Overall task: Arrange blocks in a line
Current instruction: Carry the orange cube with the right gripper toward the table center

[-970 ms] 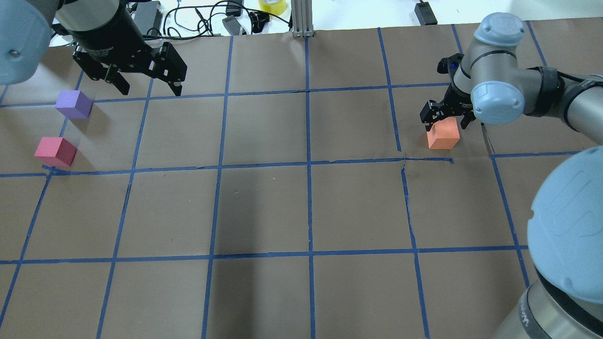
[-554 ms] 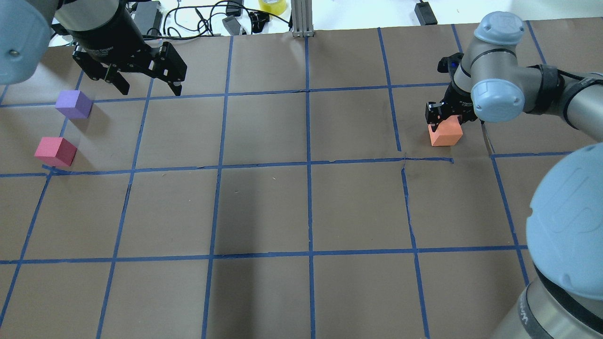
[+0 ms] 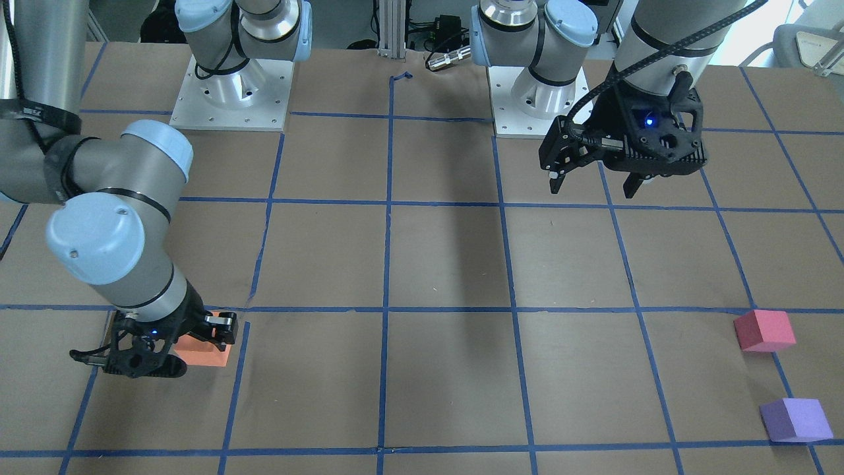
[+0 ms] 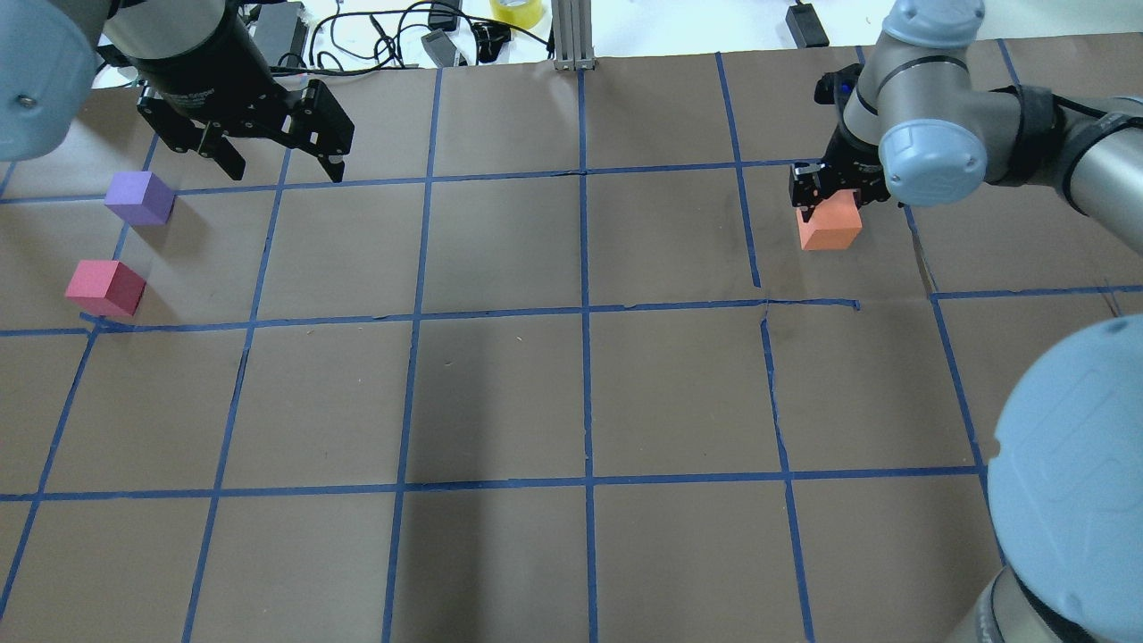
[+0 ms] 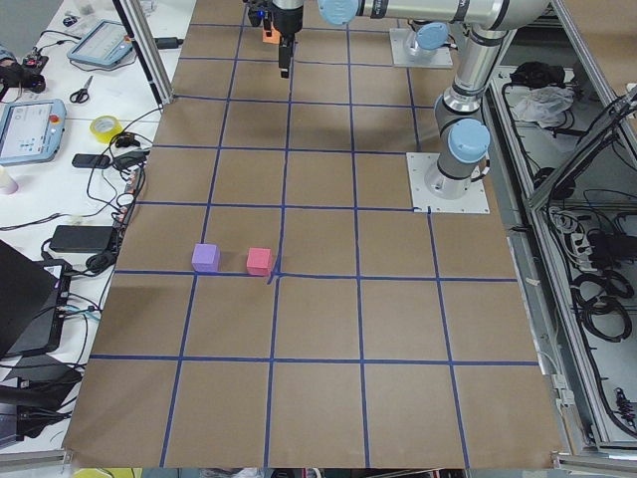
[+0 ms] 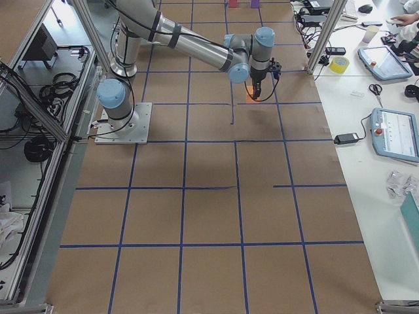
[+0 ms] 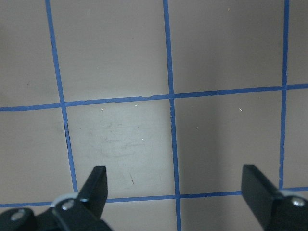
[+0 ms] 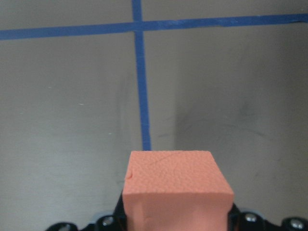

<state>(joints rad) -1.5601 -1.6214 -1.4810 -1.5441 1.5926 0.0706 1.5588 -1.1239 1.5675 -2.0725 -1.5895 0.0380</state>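
Starting with the front-facing view, the right gripper [image 3: 196, 347], lower left, is closed onto the small orange foam cube [image 3: 208, 357]. The left gripper [image 3: 592, 188], upper right, hangs wide open and empty. The pinkish-red foam cube [image 3: 765, 330] and the purple foam cube [image 3: 794, 420] sit near each other at lower right, not touching. Overhead, the orange cube is at upper right, well apart from the other two at far left. The right wrist view shows it pinched, seemingly raised off the brown paper table [image 8: 72, 96]. No line exists yet, so bringing all three cubes together remains.
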